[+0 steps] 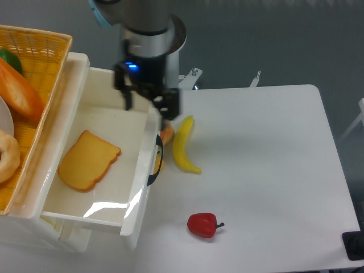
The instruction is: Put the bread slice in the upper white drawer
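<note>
The bread slice (89, 160) is seen lying flat inside the upper white drawer (143, 187), down and to the left of the gripper (148, 104), which is held spread apart and empty over the drawer's right wall.

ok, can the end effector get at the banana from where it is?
Probably yes: the banana lies in the open on the table, nothing on top, and the end effector hangs just up-left of it.

Bread slice (89, 161) lying flat in the upper white drawer (135, 211), basket (42, 62) sitting left of it, hand (149, 106) hanging over the drawer's right wall — banana (184, 145) and pepper (203, 224) resting on the table (267, 170) further right.
</note>
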